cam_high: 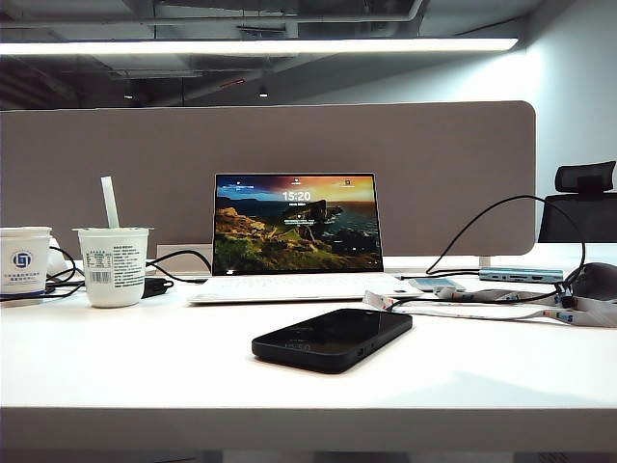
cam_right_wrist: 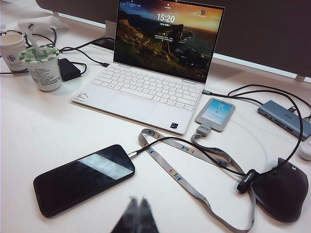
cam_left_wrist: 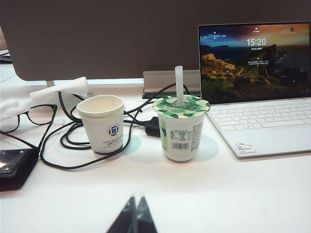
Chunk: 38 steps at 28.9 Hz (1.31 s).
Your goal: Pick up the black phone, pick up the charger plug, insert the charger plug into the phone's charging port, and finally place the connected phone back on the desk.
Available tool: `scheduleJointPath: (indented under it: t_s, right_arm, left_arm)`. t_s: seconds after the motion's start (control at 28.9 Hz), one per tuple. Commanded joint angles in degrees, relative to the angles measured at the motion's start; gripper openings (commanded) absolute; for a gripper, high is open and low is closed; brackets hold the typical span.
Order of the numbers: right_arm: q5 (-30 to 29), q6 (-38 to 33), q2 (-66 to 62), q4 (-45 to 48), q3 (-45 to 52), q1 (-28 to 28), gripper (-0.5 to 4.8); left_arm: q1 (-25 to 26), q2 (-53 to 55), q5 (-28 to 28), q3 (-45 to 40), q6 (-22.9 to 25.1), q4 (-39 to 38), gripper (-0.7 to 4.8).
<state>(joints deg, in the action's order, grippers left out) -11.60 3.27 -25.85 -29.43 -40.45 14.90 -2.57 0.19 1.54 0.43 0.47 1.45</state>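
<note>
Both jaws are pressed together with nothing between them. Your left gripper (cam_left_wrist: 135, 217) hangs over bare desk short of the two cups; your right gripper (cam_right_wrist: 136, 217) hangs just short of the black phone (cam_right_wrist: 83, 178).

From the right wrist view, you have the phone lying flat on the desk (cam_right_wrist: 48, 131), screen up. The charger plug (cam_right_wrist: 131, 154) sits against the phone's short end, at about 2 o'clock from the phone's centre; whether it is fully seated in the charging port cannot be told. Its thin cable (cam_right_wrist: 194, 145) runs off toward the mouse (cam_right_wrist: 282, 189), crossing a grey lanyard (cam_right_wrist: 194, 187) that loops between phone and mouse.

In the exterior view, note the phone (cam_high: 333, 339) well inside the front desk edge (cam_high: 308, 410), with open white surface at its 9 o'clock. At its 12 o'clock stands the open laptop (cam_high: 294, 231), behind it the partition panel (cam_high: 116, 164).

From the left wrist view, you see a paper cup (cam_left_wrist: 104, 124) and a sealed cup with a straw (cam_left_wrist: 181, 128) standing apart, black cables (cam_left_wrist: 68, 145) coiled round the paper cup, spectacles (cam_left_wrist: 29, 116) at the cup's 9 o'clock.
</note>
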Motion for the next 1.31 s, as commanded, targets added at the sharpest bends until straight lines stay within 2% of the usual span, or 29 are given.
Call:
scheduleJointPath:
  t_s: [0.03, 0.14, 0.21, 0.31, 0.55, 0.79, 0.93, 1.11, 1.31]
  right_arm:
    - [1.7, 0.3, 0.1, 3.0, 0.8, -0.2, -0.01]
    - [8.6, 0.2, 1.8, 7.7, 4.8, -1.2, -0.01]
    - [10.8, 0.2, 4.1, 11.8, 8.7, -2.0, -0.01]
    - [10.0, 0.2, 11.2, 20.1, 18.3, -3.8, -0.01]
    - [10.1, 0.2, 22.5, 21.1, 29.7, -7.1, -0.01]
    - [10.8, -0.3, 25.7, 23.8, 35.3, -7.1, -0.01]
    - [10.9, -1.6, 25.7, 32.8, 40.0, -7.2, -0.01]
    - [11.1, -3.0, 25.7, 32.8, 39.8, -8.7, -0.01]
    - [16.3, -8.9, 25.7, 32.7, 39.8, -11.9, -0.01]
  left_arm:
    - [-0.1, 0.0, -0.3, 0.0, 0.1, 0.8, -0.01]
    - [-0.1, 0.0, -0.3, 0.0, 0.1, 0.8, -0.01]
    - [-0.1, 0.0, -0.3, 0.0, 0.1, 0.8, -0.01]
    - [-0.1, 0.0, -0.3, 0.0, 0.1, 0.8, -0.01]
    - [-0.1, 0.0, -0.3, 0.0, 0.1, 0.8, -0.01]
    - [-0.1, 0.0, -0.3, 0.0, 0.1, 0.8, -0.01]
    - [-0.1, 0.0, -0.3, 0.0, 0.1, 0.8, -0.01]
    - [-0.1, 0.0, -0.3, 0.0, 0.1, 0.7, -0.01]
    - [-0.1, 0.0, -0.3, 0.0, 0.1, 0.7, -0.01]
